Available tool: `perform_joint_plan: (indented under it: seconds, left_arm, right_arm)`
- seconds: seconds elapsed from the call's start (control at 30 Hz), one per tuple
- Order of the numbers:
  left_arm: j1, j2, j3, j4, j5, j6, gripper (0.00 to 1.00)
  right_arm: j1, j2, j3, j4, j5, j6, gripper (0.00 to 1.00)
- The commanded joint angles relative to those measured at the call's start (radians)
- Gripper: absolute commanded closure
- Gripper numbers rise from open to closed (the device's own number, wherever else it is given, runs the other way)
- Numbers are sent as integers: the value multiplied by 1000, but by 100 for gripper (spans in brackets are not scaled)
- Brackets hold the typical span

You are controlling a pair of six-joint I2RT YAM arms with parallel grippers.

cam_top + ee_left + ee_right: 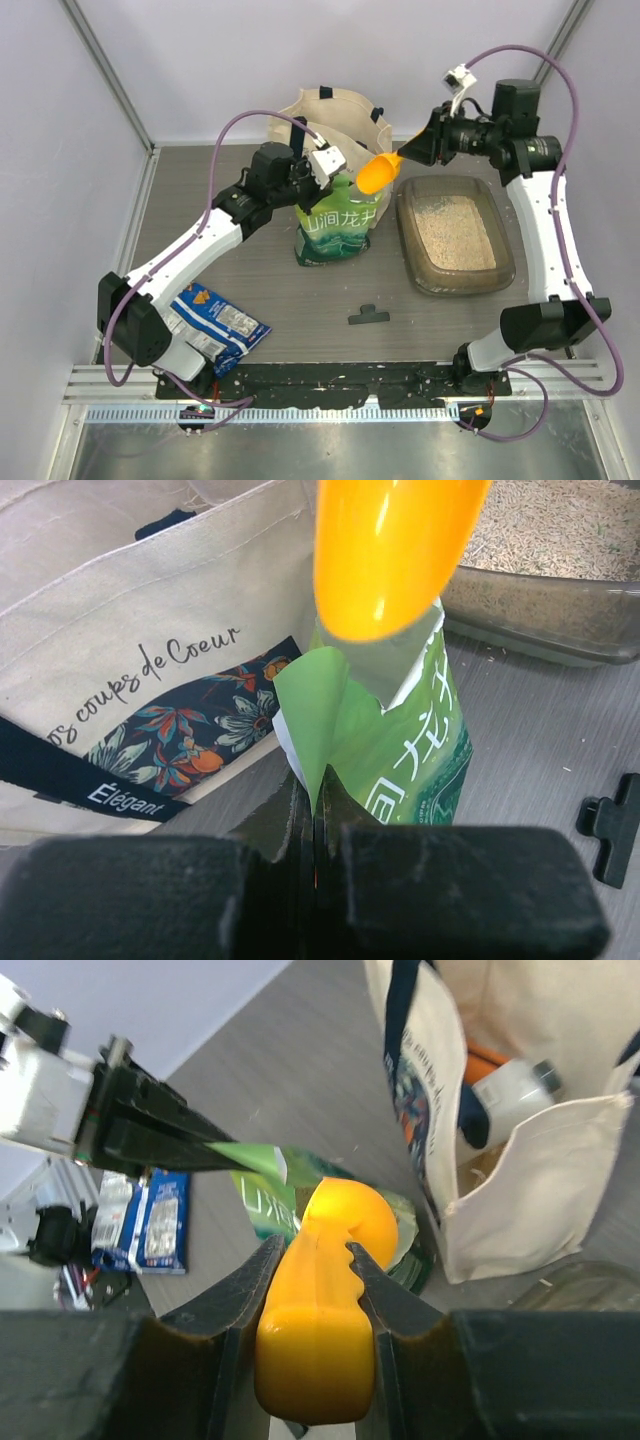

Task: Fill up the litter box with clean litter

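The cream tote bag (130, 610) is showing "…os coups de Coeur" in script above a dark band (90, 780) reading "Élégant", while the green pouch (425, 750) is bearing large white Chinese characters.

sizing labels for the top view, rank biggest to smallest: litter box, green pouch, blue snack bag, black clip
1. litter box
2-3. green pouch and blue snack bag: these look alike and both are partly covered, so unranked
4. black clip

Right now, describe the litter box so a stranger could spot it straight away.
Start at the grey table and go to its right side, next to the white right arm. The litter box sits there, right of the green pouch. It alone is a shallow translucent tray with pale litter in it.
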Motion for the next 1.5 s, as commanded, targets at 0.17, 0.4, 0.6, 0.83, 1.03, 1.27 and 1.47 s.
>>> perform_joint_plan:
  seconds: [0.17,0.4,0.6,0.83,1.03,1.27,1.47]
  left_arm:
    - [5,-128,-2,188,5,-43,100]
    - [5,-126,6,184,-6,-43,100]
    - [5,-117,33,200,-27,-152,100]
    - [5,-115,52,210,-20,-169,100]
    - [5,-118,52,219,-12,-204,100]
    - [4,-121,50,245,-23,-290,100]
    - [2,-123,32,276,-23,-339,100]
  right_arm:
    - [157,112,144,-241,126,-357,99]
    - [254,130,158,-258,296,-520,99]
    - [351,87,-4,-62,605,-301,99]
    - [421,57,-105,28,918,-27,99]
    - [486,89,-116,46,1028,27,99]
    - [504,118,-234,24,1065,72,99]
    - [504,136,-353,42,1016,128,99]
